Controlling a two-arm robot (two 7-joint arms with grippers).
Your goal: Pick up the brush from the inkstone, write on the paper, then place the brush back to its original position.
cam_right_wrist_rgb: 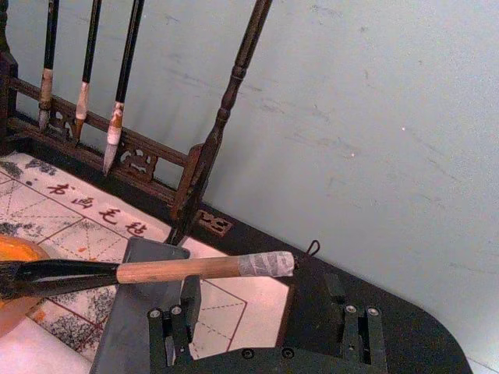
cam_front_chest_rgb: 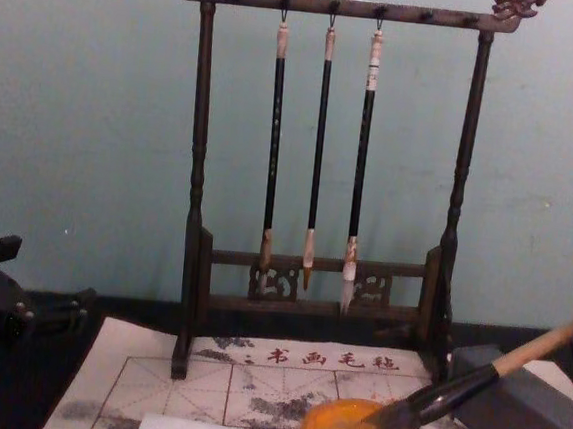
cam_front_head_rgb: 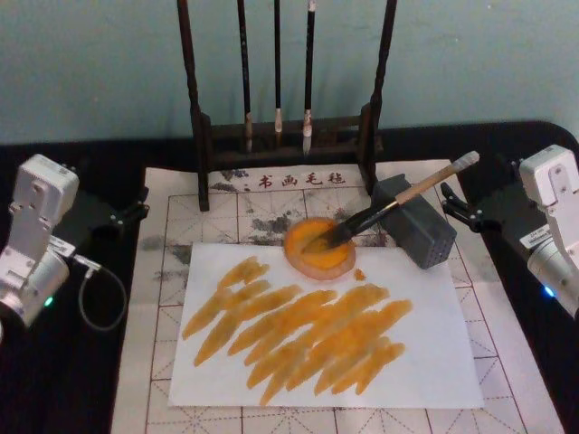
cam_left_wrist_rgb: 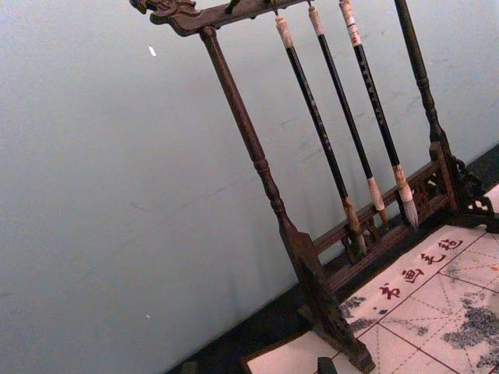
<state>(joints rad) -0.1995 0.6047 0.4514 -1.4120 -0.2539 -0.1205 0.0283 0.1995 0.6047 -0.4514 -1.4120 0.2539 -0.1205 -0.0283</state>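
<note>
The brush (cam_front_head_rgb: 389, 208) lies at a slant, its dark bristles in the round orange inkstone (cam_front_head_rgb: 318, 249) and its tan handle propped on a grey block (cam_front_head_rgb: 423, 233). Below them the white paper (cam_front_head_rgb: 434, 353) carries broad orange strokes. My right gripper (cam_front_head_rgb: 450, 206) hangs open just right of the block, close behind the brush's taped end cap (cam_right_wrist_rgb: 265, 263). In the right wrist view its fingers (cam_right_wrist_rgb: 175, 331) stand apart with nothing between them. My left gripper (cam_front_head_rgb: 136, 206) is parked open at the mat's far left corner, away from everything.
A gridded mat (cam_front_head_rgb: 158, 362) with red characters lies under the paper. Behind it a dark wooden rack (cam_front_head_rgb: 201, 136) holds three slim hanging brushes (cam_front_chest_rgb: 318, 147). Black tabletop flanks the mat on both sides, and a cable loops by the left arm (cam_front_head_rgb: 99, 298).
</note>
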